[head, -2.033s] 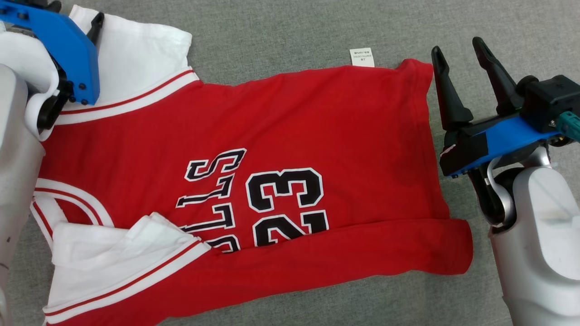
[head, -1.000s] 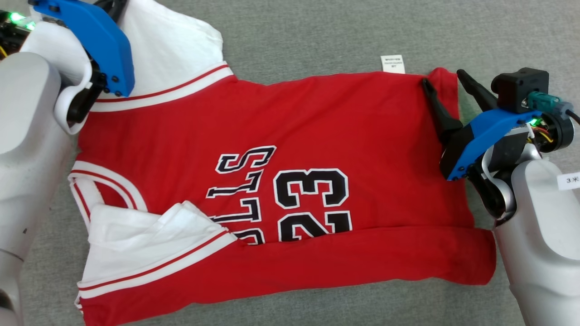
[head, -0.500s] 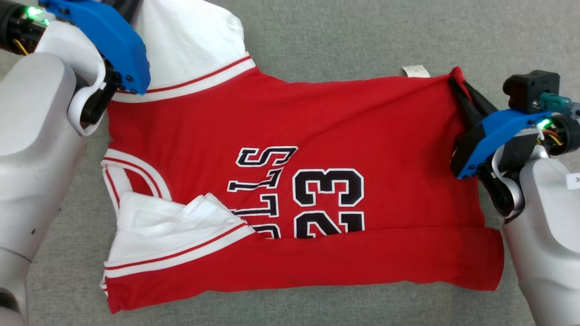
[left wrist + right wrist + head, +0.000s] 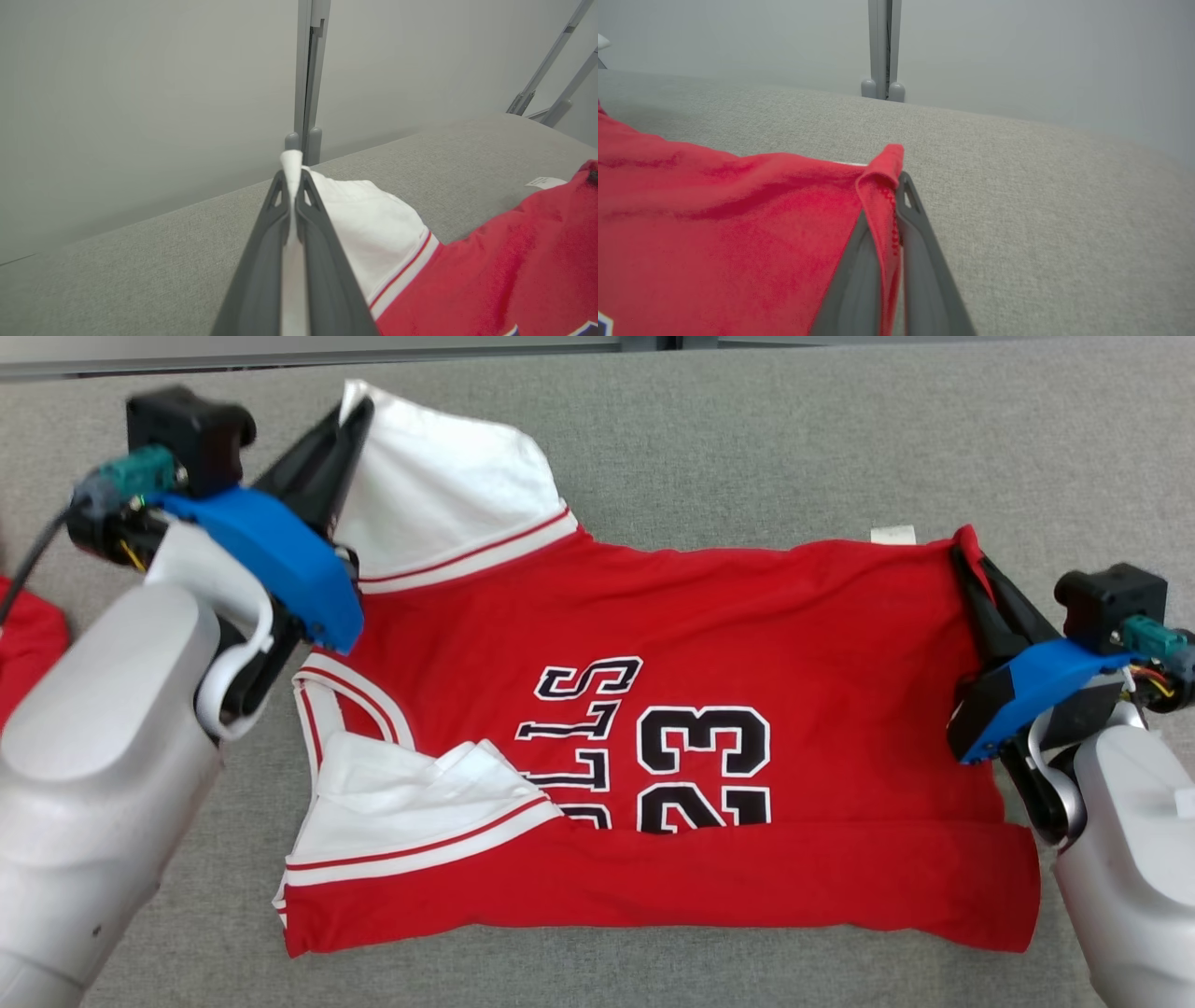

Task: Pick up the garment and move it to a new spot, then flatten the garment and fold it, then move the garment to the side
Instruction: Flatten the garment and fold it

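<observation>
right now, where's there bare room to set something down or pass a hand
Widest bare patch: the grey surface beyond the jersey, between its white sleeve and the right gripper. A thin strip runs along its near edge. Crowded: the left gripper side, with a red cloth there.

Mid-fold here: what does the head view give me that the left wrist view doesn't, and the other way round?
Head view: the right claw shut on the jersey at its red corner, the number 23, the folded lower edge, and a red cloth at the left edge.
Left wrist view: the grey post and wall behind, and white fabric poking past the left claw tips.
Both: the left claw shut on the white sleeve, the white label, the grey surface.
</observation>
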Available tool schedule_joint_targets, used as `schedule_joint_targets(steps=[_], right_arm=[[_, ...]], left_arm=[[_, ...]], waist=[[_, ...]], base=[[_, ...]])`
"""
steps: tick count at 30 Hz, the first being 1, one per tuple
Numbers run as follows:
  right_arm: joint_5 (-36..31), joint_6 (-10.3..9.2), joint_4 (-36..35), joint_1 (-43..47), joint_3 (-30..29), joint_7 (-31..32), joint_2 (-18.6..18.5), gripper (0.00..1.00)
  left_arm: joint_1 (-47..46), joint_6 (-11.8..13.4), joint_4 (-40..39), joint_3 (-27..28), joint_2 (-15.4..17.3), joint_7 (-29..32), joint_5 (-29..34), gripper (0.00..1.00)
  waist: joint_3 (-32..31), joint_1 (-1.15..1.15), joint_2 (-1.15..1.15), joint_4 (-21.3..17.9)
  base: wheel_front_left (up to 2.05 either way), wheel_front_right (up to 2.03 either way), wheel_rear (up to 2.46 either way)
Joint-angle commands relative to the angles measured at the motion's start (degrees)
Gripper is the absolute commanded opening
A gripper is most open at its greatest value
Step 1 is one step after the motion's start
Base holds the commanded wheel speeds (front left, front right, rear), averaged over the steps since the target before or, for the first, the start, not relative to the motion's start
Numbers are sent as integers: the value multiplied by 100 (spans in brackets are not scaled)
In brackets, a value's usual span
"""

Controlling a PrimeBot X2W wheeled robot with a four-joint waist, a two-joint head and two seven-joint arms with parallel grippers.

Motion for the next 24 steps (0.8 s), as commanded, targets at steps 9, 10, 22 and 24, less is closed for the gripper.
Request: schedule_joint_targets(steps=[9, 10, 22, 24], right_arm=[[10, 1, 138, 423, 219, -641, -223, 0], [18, 1, 157, 450, 242, -698, -223, 0], [64, 1, 150, 934, 335, -1139, -147, 0], [79, 1, 112, 1036, 307, -1154, -132, 0]], left_arm=[[1294, 534, -1326, 93, 546, -270, -257, 0], [1414, 594, -1455, 111, 597, -299, -280, 0], [2804, 1255, -2560, 224, 1004, -594, -623, 0], [2987, 1340, -2656, 231, 1033, -644, -685, 0]], waist=[[-252, 1, 0, 97], [-282, 1, 0, 100], [-679, 1, 0, 104], [-721, 1, 0, 110]], base=[[0, 0, 0], [0, 0, 0], [0, 0, 0], [0, 0, 0]])
